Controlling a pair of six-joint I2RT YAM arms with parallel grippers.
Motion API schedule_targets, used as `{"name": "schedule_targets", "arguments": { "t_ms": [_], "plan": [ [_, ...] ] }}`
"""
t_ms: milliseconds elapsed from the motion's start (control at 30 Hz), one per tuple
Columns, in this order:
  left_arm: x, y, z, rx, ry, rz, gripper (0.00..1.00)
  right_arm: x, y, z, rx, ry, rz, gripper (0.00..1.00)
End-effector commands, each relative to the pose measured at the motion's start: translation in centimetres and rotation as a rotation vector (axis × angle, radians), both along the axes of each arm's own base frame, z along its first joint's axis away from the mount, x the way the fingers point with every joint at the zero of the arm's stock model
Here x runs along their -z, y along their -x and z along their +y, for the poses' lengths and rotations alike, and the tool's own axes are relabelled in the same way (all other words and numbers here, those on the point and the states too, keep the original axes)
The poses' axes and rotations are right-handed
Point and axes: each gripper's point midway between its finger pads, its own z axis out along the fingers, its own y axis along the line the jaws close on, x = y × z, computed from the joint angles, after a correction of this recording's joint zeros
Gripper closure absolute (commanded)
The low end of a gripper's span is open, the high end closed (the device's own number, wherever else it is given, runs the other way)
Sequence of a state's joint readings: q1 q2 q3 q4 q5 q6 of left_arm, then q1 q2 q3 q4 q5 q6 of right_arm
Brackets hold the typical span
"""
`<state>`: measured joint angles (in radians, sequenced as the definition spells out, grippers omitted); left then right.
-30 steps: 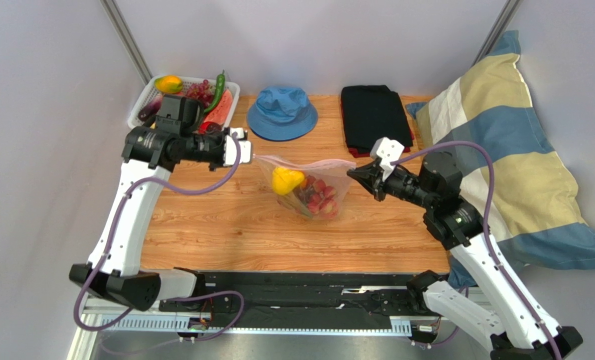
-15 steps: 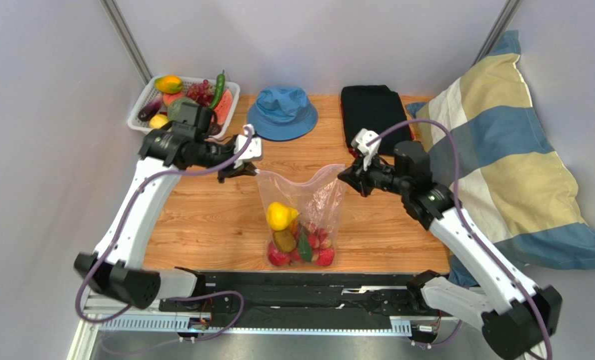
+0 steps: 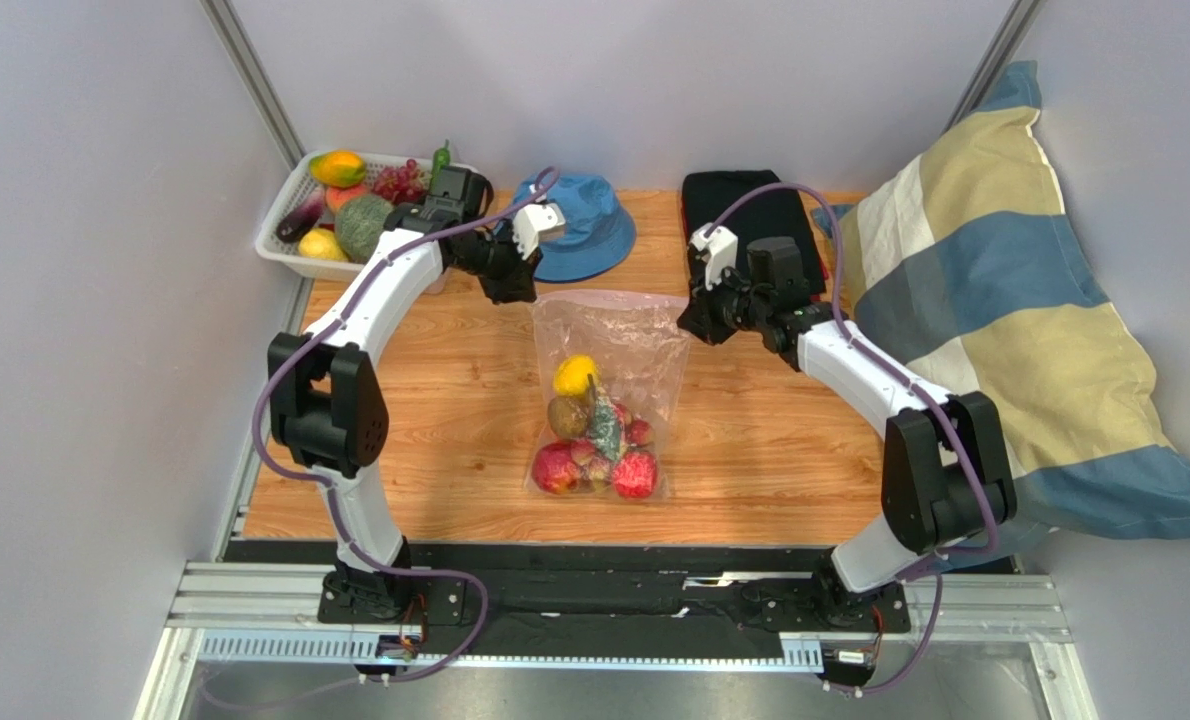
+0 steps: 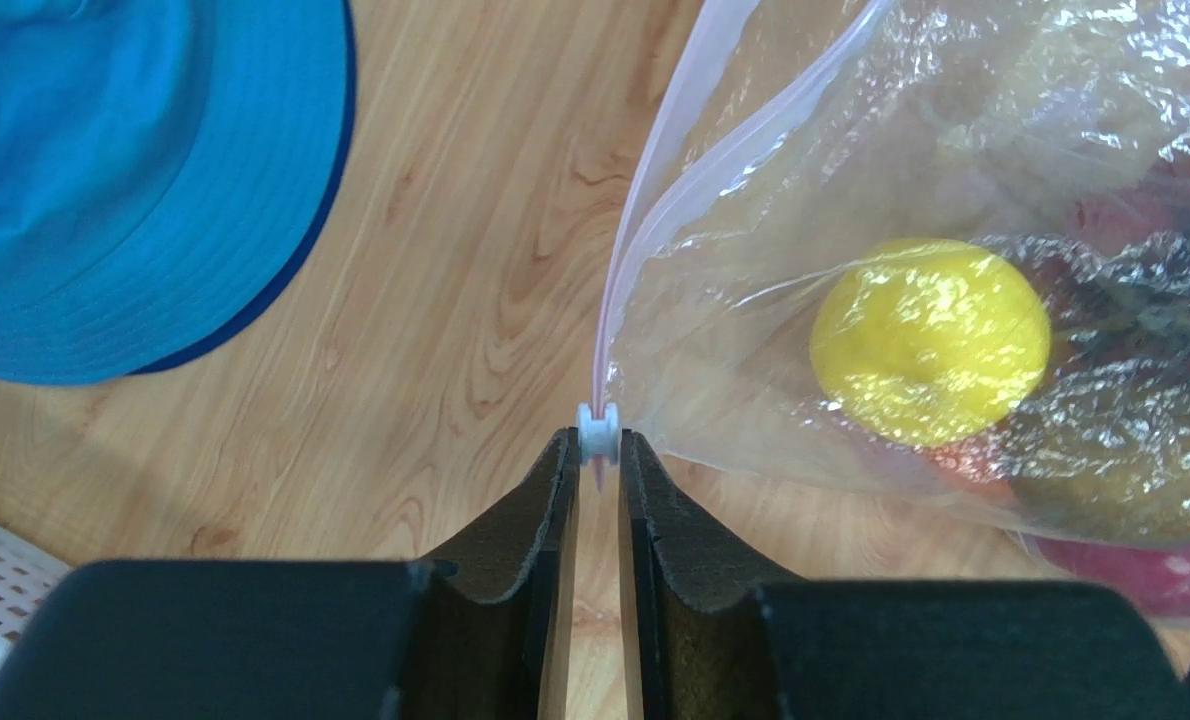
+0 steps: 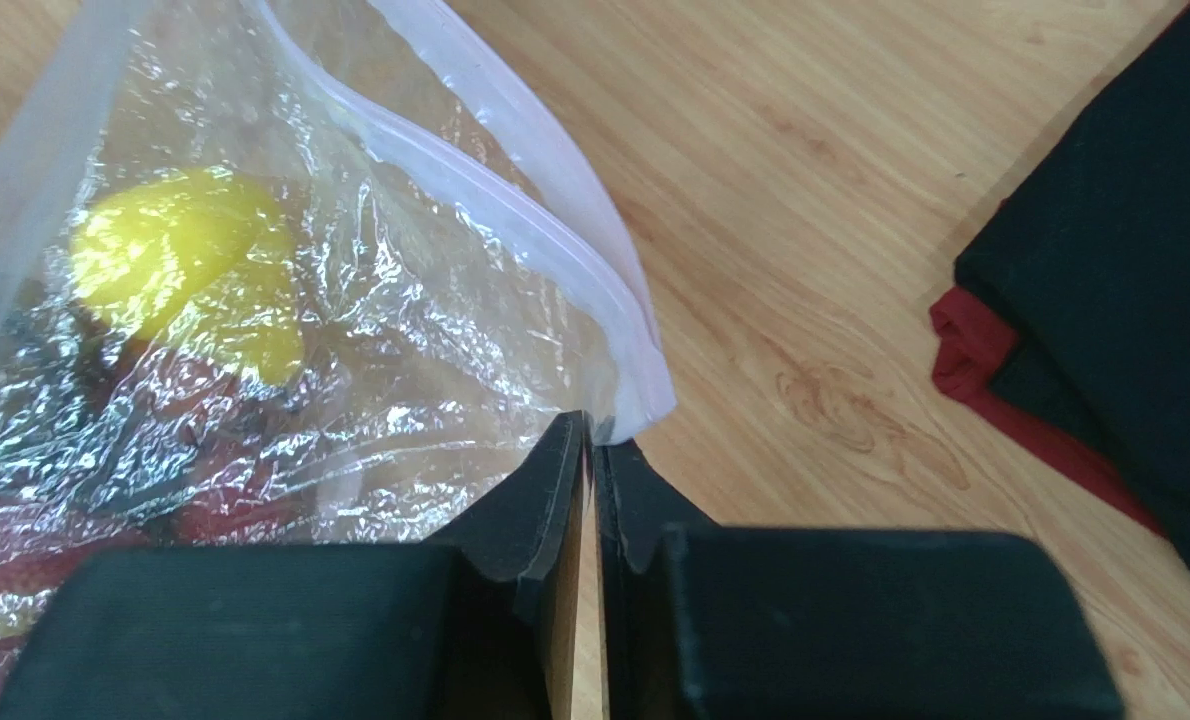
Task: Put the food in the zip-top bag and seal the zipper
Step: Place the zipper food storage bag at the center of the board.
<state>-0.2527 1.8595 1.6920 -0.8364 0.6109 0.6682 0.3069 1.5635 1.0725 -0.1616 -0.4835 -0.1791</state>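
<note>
The clear zip-top bag (image 3: 612, 383) lies on the wooden table with its mouth edge toward the back. Inside it are food pieces: a yellow fruit (image 3: 574, 372), red ones (image 3: 634, 476) and a brownish one. My left gripper (image 3: 532, 290) is at the bag's back left corner, shut on the white slider of the pinkish zipper (image 4: 639, 225); the left wrist view shows the gripper (image 4: 597, 450) and the yellow fruit (image 4: 929, 338). My right gripper (image 3: 690, 321) is shut on the bag's back right corner, also in the right wrist view (image 5: 594, 435).
A white slatted basket (image 3: 289, 222) at the back left holds more toy fruits and vegetables (image 3: 361, 225). A blue bucket hat (image 3: 579, 233) and a folded black garment (image 3: 748, 210) lie at the back. A striped pillow (image 3: 1007, 315) is at the right.
The bag hung stretched between both grippers; both have moved toward the back of the table with it. The bag now lies lengthwise with the food toward the near end.
</note>
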Motion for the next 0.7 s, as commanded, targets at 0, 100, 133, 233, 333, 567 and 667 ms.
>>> {"name": "schedule_targets", "arguments": {
  "t_ms": [0,100,133,233,333,567,667],
  "plan": [
    [-3.2,-2.2,0.2,-0.110,0.037,-0.049,0.61,-4.3,-2.6,0.8,-0.025,-0.077,-0.078,0.58],
    [-4.7,-2.2,0.8,-0.146,0.084,-0.046,0.38,-6.1,-3.3,0.2,0.016,-0.123,-0.068,0.38],
    [-5.9,-2.1,1.2,-0.163,0.099,-0.062,0.03,-6.7,-3.3,0.1,0.022,-0.135,-0.073,0.34],
    [-9.2,-1.4,2.0,-0.220,0.158,-0.078,0.01,-10.1,-3.6,-0.4,0.071,-0.184,-0.107,0.25],
    [-12.7,-0.6,3.1,-0.296,0.205,-0.097,0.01,-13.8,-3.3,-1.4,0.126,-0.246,-0.122,0.16],
    [-17.1,1.9,6.7,-0.481,0.252,-0.058,0.01,-16.8,0.1,-4.3,0.214,-0.263,-0.091,0.09],
    [-15.9,3.3,8.1,-0.565,0.222,-0.001,0.01,-15.5,1.9,-5.7,0.262,-0.224,-0.056,0.07]
  ]
}}
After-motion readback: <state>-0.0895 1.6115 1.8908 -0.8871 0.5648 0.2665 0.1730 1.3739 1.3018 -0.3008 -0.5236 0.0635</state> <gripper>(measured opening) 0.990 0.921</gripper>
